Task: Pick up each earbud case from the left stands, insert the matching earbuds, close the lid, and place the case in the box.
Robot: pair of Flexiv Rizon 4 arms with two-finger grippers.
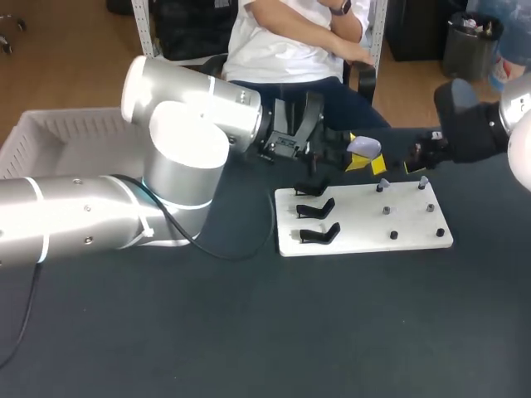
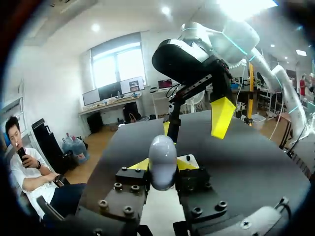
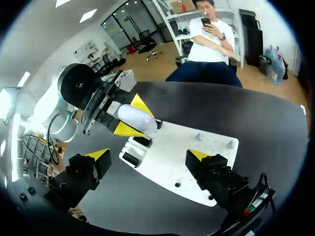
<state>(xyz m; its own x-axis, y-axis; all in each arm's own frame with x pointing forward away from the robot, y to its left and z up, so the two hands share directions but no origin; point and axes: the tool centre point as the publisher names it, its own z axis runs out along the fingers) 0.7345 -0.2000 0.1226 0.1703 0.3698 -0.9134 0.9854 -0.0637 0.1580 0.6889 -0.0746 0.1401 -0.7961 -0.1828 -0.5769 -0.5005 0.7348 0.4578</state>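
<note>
Right of centre in the upper frame, the left gripper [image 1: 362,159] clamps the smooth pale egg-shaped plastic earbud case [image 1: 363,148] by its flanks, which looks light, rigid and probably slippery, while the right gripper [image 3: 147,156] gapes wide and empty.

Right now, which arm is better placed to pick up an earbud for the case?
Right. The right fingers are open and empty, near the earbuds on the board. The left fingers are shut on the case, so that arm likely can't take one.
</note>
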